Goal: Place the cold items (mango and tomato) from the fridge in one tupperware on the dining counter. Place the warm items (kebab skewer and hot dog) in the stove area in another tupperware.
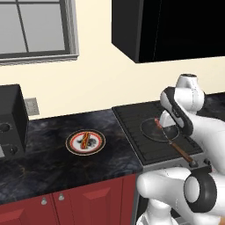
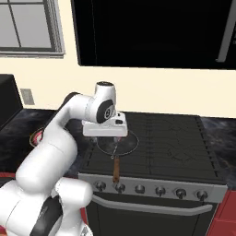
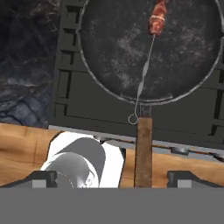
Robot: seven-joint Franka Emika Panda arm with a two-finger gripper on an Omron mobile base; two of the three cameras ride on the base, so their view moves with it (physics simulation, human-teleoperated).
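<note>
The 2-finger dark-tipped gripper (image 3: 112,177) hangs spread wide, grasping nothing, above the round dark frying pan (image 3: 113,48) on the black stove (image 2: 175,138), where the metal meat kebab skewer (image 3: 151,41) lies.

Matt dark metal pan (image 3: 131,48) with speckled, worn base, wooden handle (image 3: 143,151), thin shiny metal skewer (image 3: 145,65), glossy marbled dark counter (image 1: 57,132)
</note>
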